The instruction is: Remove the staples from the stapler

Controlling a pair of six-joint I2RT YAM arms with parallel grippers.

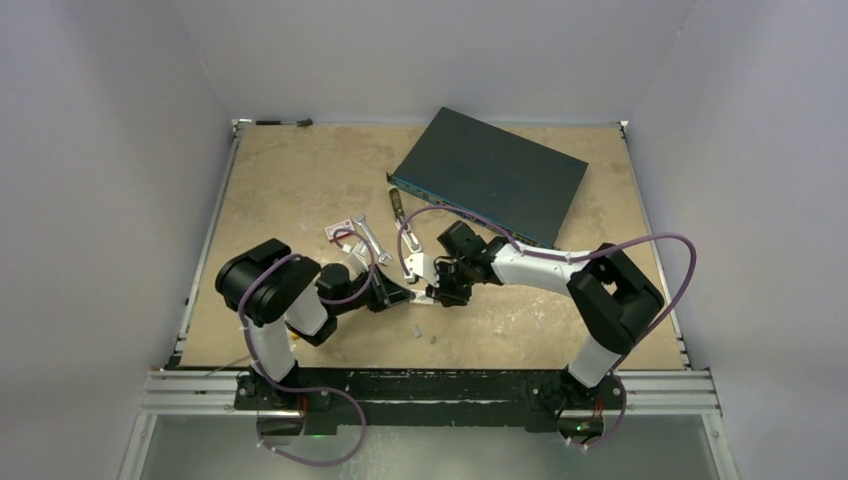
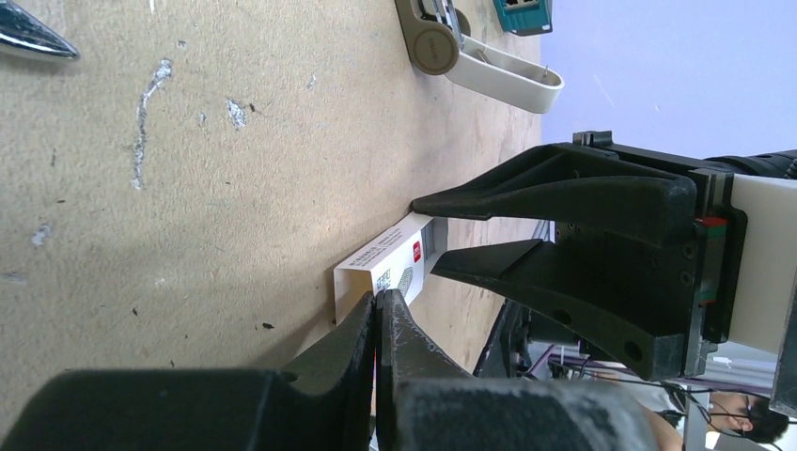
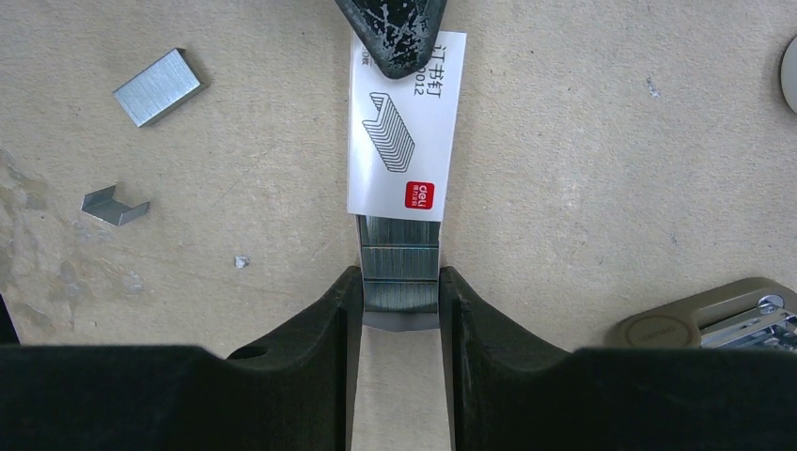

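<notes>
ok so the right gripper [image 3: 399, 277] has its jaws pinched against both sides of a stack of staples [image 3: 399, 254] that's poking out of the near end of a white staple box [image 3: 404, 141]. The left gripper [image 2: 378, 305] has its jaws pressed flat together with the box's thin card wall between them, and the tip is sitting on the far end of that same box.

Seen from the right wrist, a loose staple block [image 3: 158, 86] lies well off to the box's left, with a smaller bent clip of staples [image 3: 115, 205] below it. The stapler [image 3: 700, 324] is off to the box's right, lying on the table [image 1: 290, 190] apart from both grippers, its metal channel showing. A wrench [image 2: 28, 33] tip shows further out, and a dark flat device [image 1: 490, 175] sits well beyond the box.
</notes>
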